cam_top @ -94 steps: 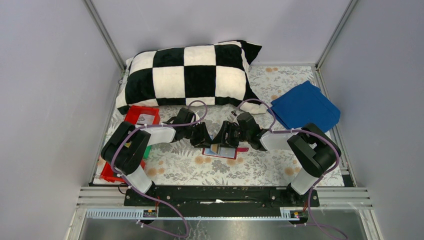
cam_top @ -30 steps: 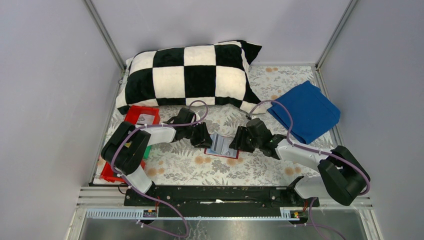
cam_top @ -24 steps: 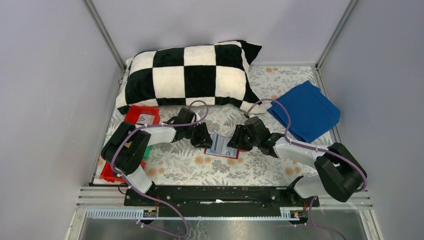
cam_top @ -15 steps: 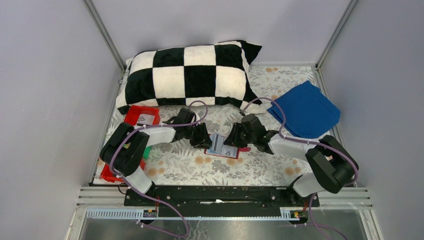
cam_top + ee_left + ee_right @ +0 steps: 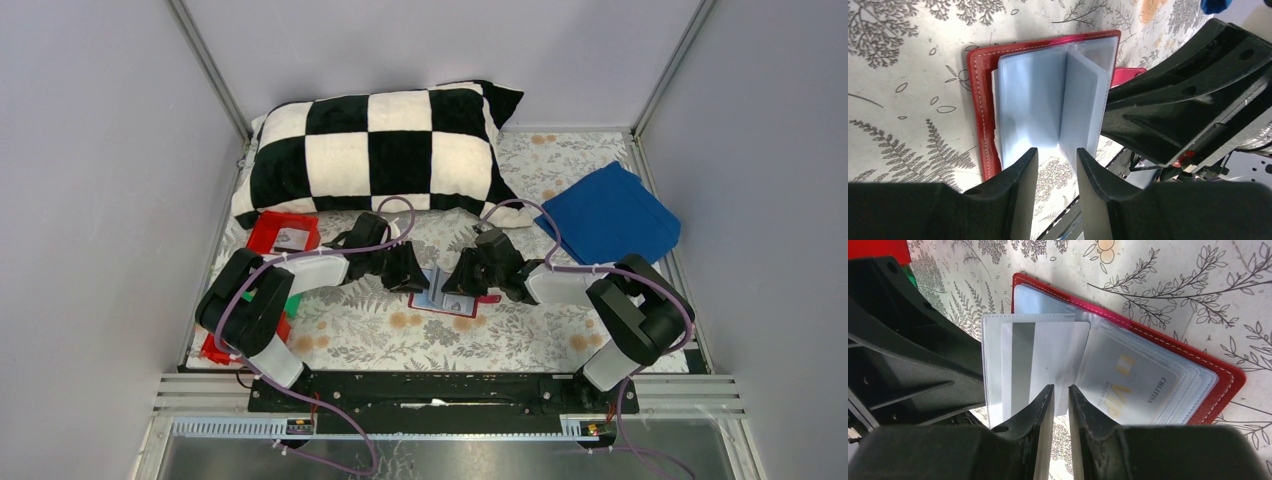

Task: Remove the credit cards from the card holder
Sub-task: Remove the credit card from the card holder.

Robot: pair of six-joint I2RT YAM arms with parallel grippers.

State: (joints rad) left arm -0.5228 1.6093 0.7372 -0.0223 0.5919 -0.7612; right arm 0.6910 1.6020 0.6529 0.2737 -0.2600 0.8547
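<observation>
Far edge, left corner to past centre: checkered pillow [image 5: 375, 150].
Far right corner: blue cloth [image 5: 610, 215].
Left edge: red tray [image 5: 283, 232].
Centre: card holder [image 5: 455, 303], with the left gripper [image 5: 1055, 155] and right gripper [image 5: 1058, 390] crowding it from both sides.
Near edge: an open strip of floral table [image 5: 480, 340].
</observation>
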